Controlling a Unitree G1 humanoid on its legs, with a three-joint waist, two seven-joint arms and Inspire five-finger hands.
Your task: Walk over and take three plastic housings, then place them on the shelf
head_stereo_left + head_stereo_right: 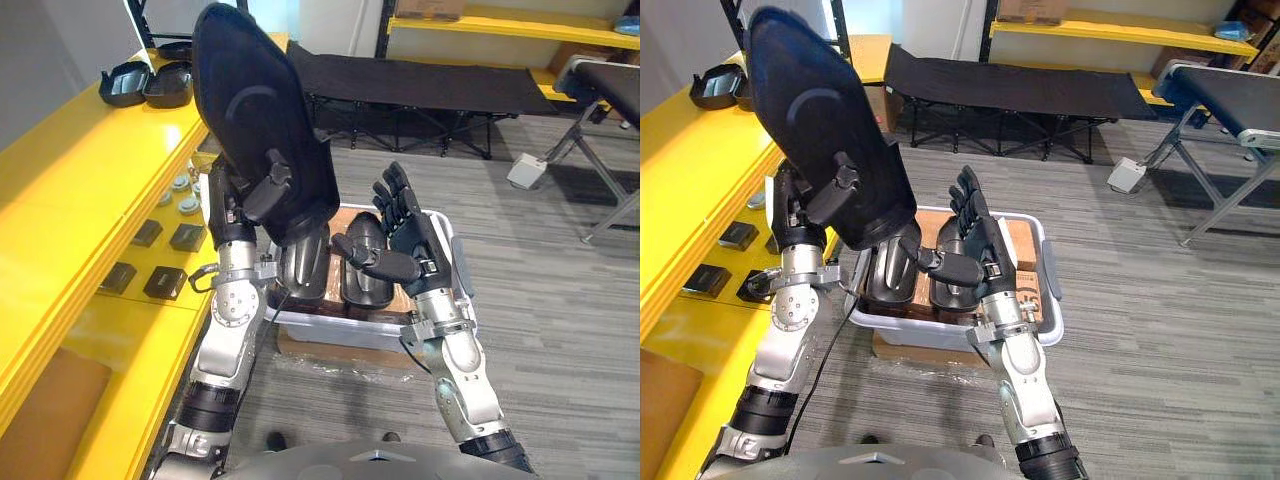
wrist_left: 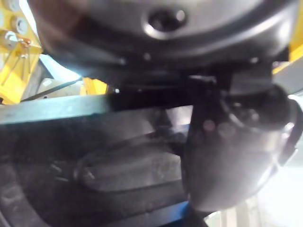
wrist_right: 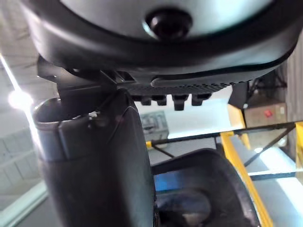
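- The left hand [image 1: 268, 188] is clamped on a large black plastic housing [image 1: 260, 110]. Its thumb presses the inner face, and the shell stands tall towards 11 o'clock in the head view.
- Judging by that lift, the housing is held high so it clears the grey tote [image 1: 910, 330] and the shelf's edge.
- The right hand [image 1: 410, 235] hovers over the tote just right of centre with its fingers straight and spread, holding nothing. It looks ready to steady the shell or reach for another.
- More housings [image 1: 362, 285] lie nested in the tote, beneath both hands.
- The yellow shelf [image 1: 70, 200] runs along 9 o'clock. Three housings [image 1: 150, 85] already sit on it at 10 o'clock, so this one would likely go beside them.
- Small dark parts [image 1: 165, 282] lie on the lower ledge at 8 o'clock and should be avoided.
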